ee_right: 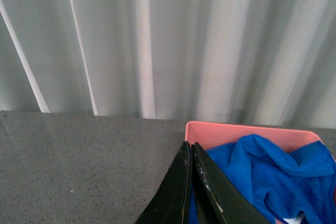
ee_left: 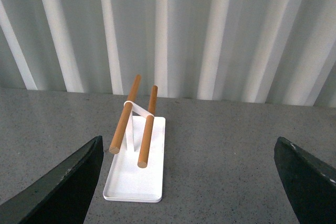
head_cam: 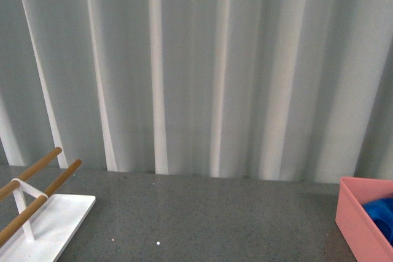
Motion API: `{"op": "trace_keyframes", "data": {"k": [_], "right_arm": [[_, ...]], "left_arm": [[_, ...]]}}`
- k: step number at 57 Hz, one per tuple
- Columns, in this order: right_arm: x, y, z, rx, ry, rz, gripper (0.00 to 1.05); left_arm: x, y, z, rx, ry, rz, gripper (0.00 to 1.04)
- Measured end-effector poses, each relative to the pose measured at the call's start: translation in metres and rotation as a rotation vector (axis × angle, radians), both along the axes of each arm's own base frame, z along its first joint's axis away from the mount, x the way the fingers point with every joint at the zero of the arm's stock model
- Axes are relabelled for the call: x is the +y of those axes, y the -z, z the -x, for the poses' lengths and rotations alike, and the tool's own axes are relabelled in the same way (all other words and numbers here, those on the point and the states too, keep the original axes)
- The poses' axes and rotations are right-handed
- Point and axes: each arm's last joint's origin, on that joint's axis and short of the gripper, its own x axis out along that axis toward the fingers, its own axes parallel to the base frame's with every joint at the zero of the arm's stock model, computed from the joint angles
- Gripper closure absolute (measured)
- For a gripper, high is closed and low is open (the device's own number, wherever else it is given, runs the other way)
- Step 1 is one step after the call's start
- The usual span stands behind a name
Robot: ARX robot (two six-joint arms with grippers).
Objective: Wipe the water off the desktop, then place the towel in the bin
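Looking over the desktop [head_cam: 215, 213], we find no plain puddle near the bin [head_cam: 353, 213], and the towel [ee_right: 273, 177] lies crumpled inside the bin, so we judge the last step finished. Our right gripper [ee_right: 190, 150] hangs clenched on nothing close by the bin, our left gripper [ee_left: 188, 142] gapes wide; next we need only retreat.

I see a dark grey desk [head_cam: 215, 219] with fine light speckles, a bright blue towel [ee_right: 273, 177], a salmon-pink bin [ee_right: 220, 132], a white rack [ee_left: 135, 182] with brown rods [ee_left: 124, 124], a pale grey curtain [head_cam: 245, 72], and a black right gripper [ee_right: 190, 146].
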Motion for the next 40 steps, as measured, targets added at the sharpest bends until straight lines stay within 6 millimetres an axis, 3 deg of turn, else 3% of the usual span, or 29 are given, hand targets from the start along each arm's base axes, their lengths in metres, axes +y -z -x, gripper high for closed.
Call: {"op": "trace_keyframes", "data": {"k": [17, 40], "right_arm": [[0.000, 0.014, 0.030, 0.009, 0.003, 0.000, 1.01], [0.000, 0.005, 0.054, -0.024, 0.004, 0.000, 1.01]], "left_arm": [[0.000, 0.000, 0.000, 0.000, 0.000, 0.000, 0.07], [0.000, 0.000, 0.000, 0.000, 0.000, 0.000, 0.07]]}}
